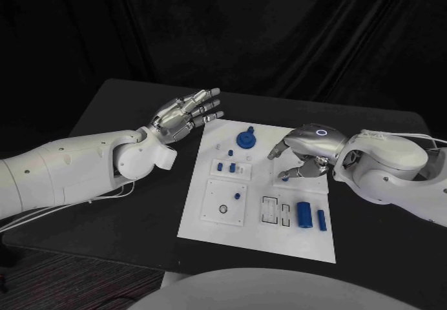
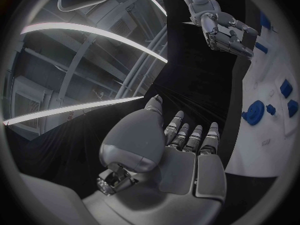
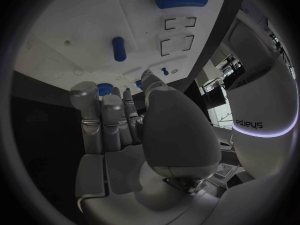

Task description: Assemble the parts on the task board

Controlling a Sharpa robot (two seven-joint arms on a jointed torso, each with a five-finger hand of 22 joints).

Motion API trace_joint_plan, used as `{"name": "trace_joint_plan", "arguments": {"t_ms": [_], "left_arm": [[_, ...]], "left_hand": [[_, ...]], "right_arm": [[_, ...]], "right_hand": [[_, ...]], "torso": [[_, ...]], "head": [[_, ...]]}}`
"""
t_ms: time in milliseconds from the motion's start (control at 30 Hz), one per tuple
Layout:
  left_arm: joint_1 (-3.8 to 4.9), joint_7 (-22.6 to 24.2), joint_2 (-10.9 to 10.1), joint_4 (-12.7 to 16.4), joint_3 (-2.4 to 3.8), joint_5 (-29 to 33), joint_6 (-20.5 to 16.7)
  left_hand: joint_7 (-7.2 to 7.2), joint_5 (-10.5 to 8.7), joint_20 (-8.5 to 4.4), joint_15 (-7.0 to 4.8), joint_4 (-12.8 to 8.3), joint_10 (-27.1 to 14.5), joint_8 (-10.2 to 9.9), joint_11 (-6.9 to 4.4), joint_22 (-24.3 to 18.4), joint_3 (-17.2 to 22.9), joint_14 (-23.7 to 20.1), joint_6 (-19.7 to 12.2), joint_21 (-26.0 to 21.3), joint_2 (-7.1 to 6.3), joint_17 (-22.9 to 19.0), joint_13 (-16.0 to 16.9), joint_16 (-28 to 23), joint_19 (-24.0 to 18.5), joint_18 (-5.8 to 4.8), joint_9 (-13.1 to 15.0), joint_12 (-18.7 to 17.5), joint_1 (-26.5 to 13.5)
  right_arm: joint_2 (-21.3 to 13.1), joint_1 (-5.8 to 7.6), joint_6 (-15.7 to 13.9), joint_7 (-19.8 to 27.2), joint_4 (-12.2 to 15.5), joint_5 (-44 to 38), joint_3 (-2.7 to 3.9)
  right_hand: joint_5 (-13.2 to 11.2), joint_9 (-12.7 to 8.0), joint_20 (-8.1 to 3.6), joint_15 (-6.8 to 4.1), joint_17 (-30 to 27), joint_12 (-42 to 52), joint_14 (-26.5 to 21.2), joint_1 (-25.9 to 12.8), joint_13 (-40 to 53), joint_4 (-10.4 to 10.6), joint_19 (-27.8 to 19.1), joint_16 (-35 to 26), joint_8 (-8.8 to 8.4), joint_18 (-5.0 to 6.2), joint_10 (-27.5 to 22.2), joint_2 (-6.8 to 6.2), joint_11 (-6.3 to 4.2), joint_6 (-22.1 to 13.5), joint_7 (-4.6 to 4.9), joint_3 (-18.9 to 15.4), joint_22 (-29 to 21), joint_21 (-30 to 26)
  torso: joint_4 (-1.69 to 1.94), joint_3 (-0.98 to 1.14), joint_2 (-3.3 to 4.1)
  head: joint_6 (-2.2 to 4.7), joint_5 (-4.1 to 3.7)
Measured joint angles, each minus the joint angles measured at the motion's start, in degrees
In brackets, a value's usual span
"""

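Note:
The white task board (image 1: 280, 242) lies in the middle of the black table. On it are a round blue gear-like part (image 1: 247, 139), two small blue pegs (image 1: 227, 167), a tiny blue piece (image 1: 238, 195), a thick blue cylinder (image 1: 303, 214) and a slimmer one (image 1: 322, 220). My right hand (image 1: 303, 154) hovers over the board's right side, fingers pointing down well above a small blue piece (image 1: 285, 179). In the right wrist view the fingers (image 3: 103, 120) are apart and hold nothing. My left hand (image 1: 187, 113) is raised left of the board's far corner, fingers spread and empty.
Bare black table (image 1: 130, 219) surrounds the board on the left and near sides. A square white plate (image 1: 225, 203) and rectangular slots (image 1: 271, 210) sit on the board's near half. The left wrist view shows the gear (image 2: 254, 112) and my right hand (image 2: 228, 32) beyond it.

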Motion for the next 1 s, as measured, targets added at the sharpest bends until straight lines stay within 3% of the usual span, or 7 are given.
{"name": "trace_joint_plan", "arguments": {"t_ms": [200,367,867,1000], "left_arm": [[-0.14,0.4,0.0,-0.2,0.0,0.0,0.0],[-0.39,0.6,0.0,-0.3,0.0,0.0,0.1],[-1.24,0.7,-0.1,-0.3,-0.01,0.0,0.2],[-1.32,0.7,-0.1,-0.3,-0.01,0.0,0.2]], "left_hand": [[0.0,0.0,0.0,0.0,-0.1,0.0,0.0,0.0,0.0,-0.1,0.0,0.0,0.0,-0.05,0.0,0.0,0.0,0.0,0.0,0.0,0.0,0.0],[0.0,0.0,0.0,0.0,-0.1,0.0,0.2,0.0,0.0,-0.1,0.0,0.0,0.0,-0.05,0.0,0.0,0.0,0.0,0.0,0.0,0.0,0.0],[0.0,0.27,0.0,0.0,-0.3,0.0,0.2,0.0,0.1,0.0,0.0,0.0,0.0,-0.04,0.0,0.0,0.0,0.0,0.0,0.0,0.0,0.0],[0.0,0.27,0.0,0.0,-0.3,0.0,0.2,0.0,0.1,0.0,0.0,0.0,0.0,-0.04,0.0,0.0,0.0,0.0,0.0,0.0,0.0,0.0]], "right_arm": [[-0.5,-0.32,-0.2,-0.2,-2.1,2.6,-0.01],[-0.5,-1.13,-0.1,-0.3,-3.3,3.6,-0.03],[-0.2,-2.37,0.4,-0.3,-3.9,4.9,0.22],[-0.1,-2.5,0.8,-0.2,-3.8,5.0,0.22]], "right_hand": [[0.0,-0.6,0.0,0.0,-1.7,0.0,0.0,0.0,-0.5,-0.2,0.0,-1.6,-0.69,0.0,0.0,0.0,-0.01,-0.7,-0.73,-0.2,0.0,-1.3],[0.0,-0.6,-0.21,0.0,-1.1,0.0,0.0,0.0,-0.5,-0.2,0.2,-1.6,-0.69,0.0,0.0,0.0,0.0,-0.7,-0.74,-0.2,0.0,-1.2],[0.0,-0.6,-0.2,0.0,-2.1,0.0,0.0,0.0,-0.5,-0.2,0.2,-2.5,-0.69,-0.01,1.4,0.04,-0.11,0.4,0.39,-0.2,0.0,-3.6],[0.6,-0.6,-0.41,0.0,-2.1,0.4,0.0,1.6,-0.4,-1.5,0.0,-2.6,-0.69,0.0,2.9,1.57,-0.38,1.3,0.45,0.6,0.0,-4.2]], "torso": [[0.0,0.04,0.04],[0.0,0.05,0.06],[0.06,0.01,0.07],[0.06,-0.01,0.07]], "head": [[0.0,-0.86],[0.0,-1.2],[0.0,-1.15],[0.0,-1.07]]}}
